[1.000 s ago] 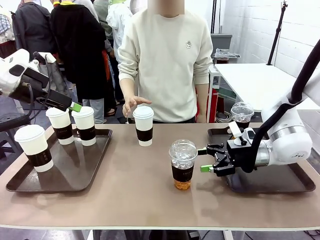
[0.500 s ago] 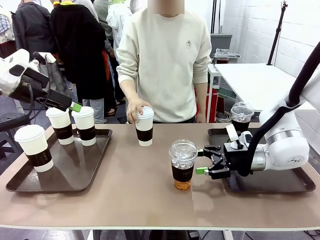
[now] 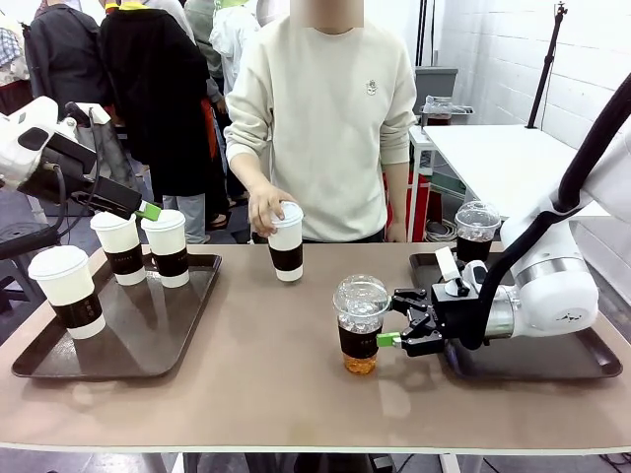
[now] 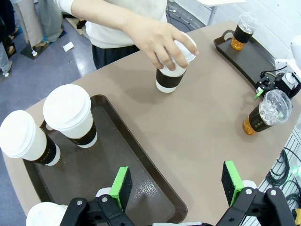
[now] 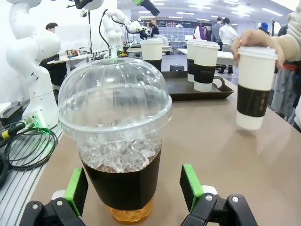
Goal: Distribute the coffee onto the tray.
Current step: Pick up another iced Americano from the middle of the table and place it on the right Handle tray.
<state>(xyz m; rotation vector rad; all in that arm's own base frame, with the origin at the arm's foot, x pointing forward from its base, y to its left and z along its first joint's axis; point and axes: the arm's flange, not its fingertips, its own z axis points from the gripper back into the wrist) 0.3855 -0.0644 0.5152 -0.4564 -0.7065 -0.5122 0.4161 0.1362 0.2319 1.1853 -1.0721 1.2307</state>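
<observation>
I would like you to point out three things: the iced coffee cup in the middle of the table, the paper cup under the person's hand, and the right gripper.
iced coffee cup [image 3: 360,340]: front view, dark sleeve.
paper cup [image 3: 287,256]: front view, brown sleeve.
right gripper [image 3: 391,316]: front view, midway between its fingertips.
</observation>
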